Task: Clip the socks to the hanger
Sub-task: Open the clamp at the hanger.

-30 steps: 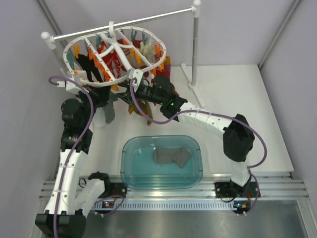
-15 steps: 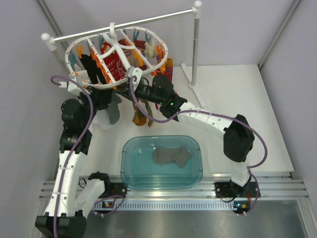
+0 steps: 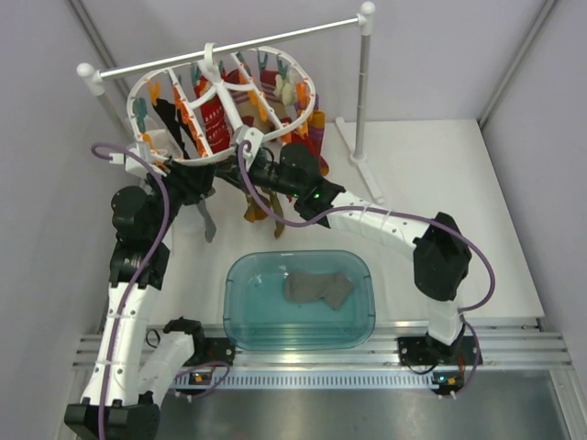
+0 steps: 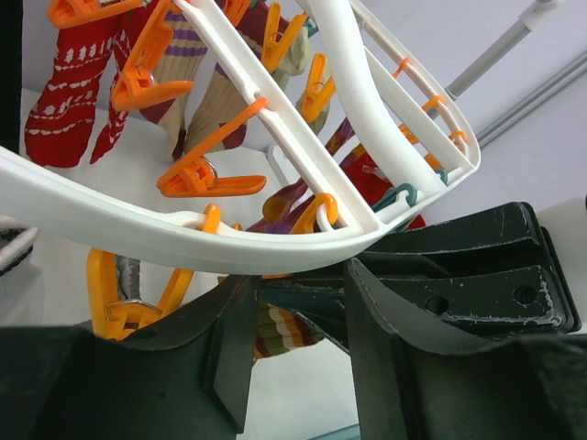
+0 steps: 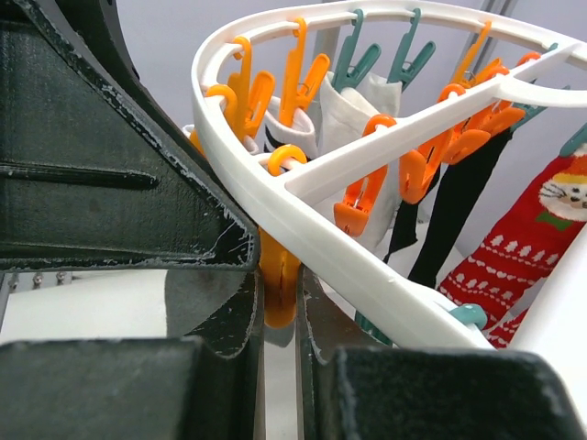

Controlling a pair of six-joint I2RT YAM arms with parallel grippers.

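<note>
The white oval hanger [image 3: 213, 158] hangs tilted from the rail, with orange and teal clips. My right gripper [image 3: 259, 170] is at its near rim, shut on an orange clip [image 5: 280, 275] just under the white ring [image 5: 367, 261]. My left gripper [image 3: 188, 188] is under the near-left rim; in the left wrist view [image 4: 298, 353] its jaws stand apart with nothing between them, and the ring [image 4: 183, 234] runs just above the fingertips. One grey sock [image 3: 205, 220] dangles below the rim beside the left gripper, its top hidden. The other grey sock [image 3: 316, 289] lies in the basin.
The teal plastic basin [image 3: 237, 316] sits between the arm bases. The white rail stand [image 3: 362, 92] has its foot at back right. Red [image 4: 69, 110], striped [image 4: 280, 330], black and white socks hang from the hanger's clips. Walls close in left and right.
The hanger hangs in about the same place, at about the same tilt. The dangling grey sock has turned and looks narrower. Both grippers stay at the near rim.
</note>
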